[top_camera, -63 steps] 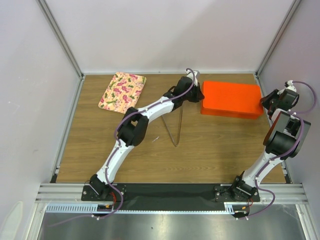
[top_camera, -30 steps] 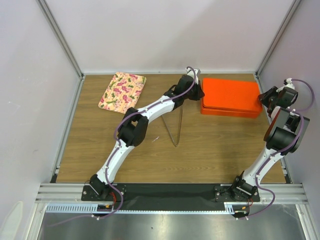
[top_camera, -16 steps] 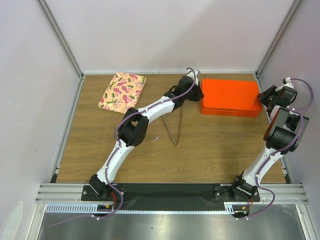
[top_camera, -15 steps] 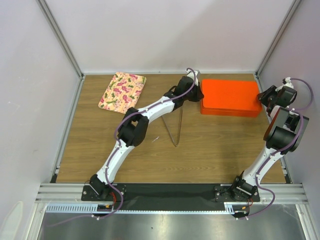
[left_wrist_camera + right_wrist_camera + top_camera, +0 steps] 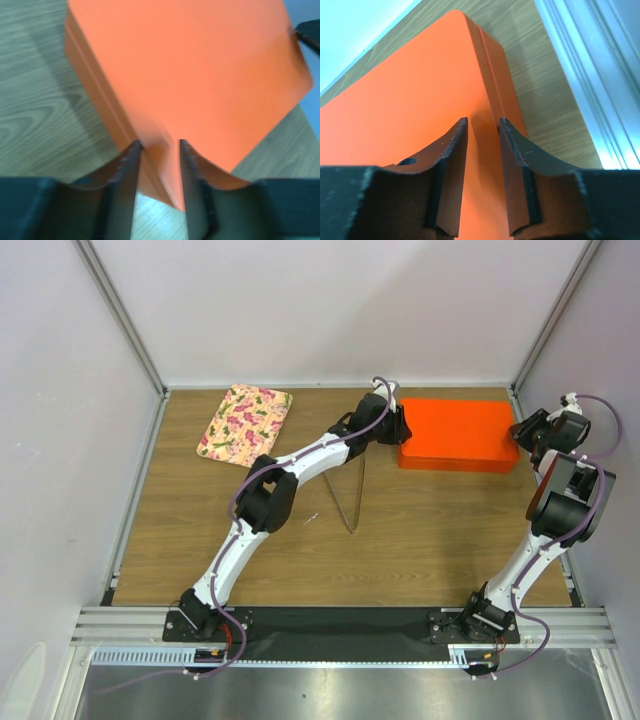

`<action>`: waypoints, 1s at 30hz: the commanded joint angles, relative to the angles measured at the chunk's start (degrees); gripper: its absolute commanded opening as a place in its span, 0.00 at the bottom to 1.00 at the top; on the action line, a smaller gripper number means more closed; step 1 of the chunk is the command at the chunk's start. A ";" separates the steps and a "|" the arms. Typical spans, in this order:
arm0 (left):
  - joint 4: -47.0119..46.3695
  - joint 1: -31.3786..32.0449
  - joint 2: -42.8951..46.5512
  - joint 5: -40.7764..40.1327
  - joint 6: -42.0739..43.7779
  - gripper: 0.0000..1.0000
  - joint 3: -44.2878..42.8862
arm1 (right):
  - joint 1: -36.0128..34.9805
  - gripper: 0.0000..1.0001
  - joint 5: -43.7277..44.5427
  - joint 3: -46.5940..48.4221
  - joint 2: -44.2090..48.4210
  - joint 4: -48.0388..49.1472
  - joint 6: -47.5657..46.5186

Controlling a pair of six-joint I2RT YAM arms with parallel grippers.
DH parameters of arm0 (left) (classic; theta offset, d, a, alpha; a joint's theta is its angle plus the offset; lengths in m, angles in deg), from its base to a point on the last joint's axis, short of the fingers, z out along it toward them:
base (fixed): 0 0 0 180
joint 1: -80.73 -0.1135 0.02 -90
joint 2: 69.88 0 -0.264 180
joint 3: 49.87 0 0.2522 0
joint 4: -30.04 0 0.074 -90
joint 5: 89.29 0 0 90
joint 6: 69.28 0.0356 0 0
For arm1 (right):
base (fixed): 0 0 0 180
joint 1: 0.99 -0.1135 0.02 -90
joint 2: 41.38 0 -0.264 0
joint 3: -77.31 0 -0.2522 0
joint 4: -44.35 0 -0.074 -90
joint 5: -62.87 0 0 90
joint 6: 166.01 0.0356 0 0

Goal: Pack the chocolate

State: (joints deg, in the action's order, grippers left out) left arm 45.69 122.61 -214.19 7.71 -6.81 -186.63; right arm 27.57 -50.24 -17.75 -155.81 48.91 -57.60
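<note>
The left arm (image 5: 268,495) stretches diagonally from lower left to upper centre, the right arm (image 5: 560,512) stands folded at the right edge, and the left gripper (image 5: 159,150) and right gripper (image 5: 483,131) are at opposite ends of the orange box (image 5: 458,433).

Box (image 5: 460,435): we see plain bright orange.
Mat (image 5: 245,422): we see yellow with pink flowers.
Counter (image 5: 420,530): we see brown wood grain.
Left gripper (image 5: 158,144): we see black.
Right gripper (image 5: 482,121): we see black.
</note>
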 commanded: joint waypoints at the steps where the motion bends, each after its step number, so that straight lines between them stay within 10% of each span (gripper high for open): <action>1: -2.33 0.83 2.81 0.73 -0.86 0.46 -2.07 | -2.28 0.38 -4.84 2.21 -0.97 -0.40 0.57; 9: -2.33 0.65 5.00 -0.50 0.37 0.64 -2.16 | -2.28 0.45 -4.84 4.06 -1.32 -2.15 0.75; 30: -4.70 0.74 6.24 3.45 3.01 0.67 -3.39 | -1.57 0.61 7.20 6.96 0.87 -10.24 1.10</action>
State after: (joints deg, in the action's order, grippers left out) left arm 44.29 122.94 -213.29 9.02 -5.63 -187.72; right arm 26.08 -47.57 -13.00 -156.33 40.39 -56.55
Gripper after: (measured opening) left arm 0.671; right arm 0.609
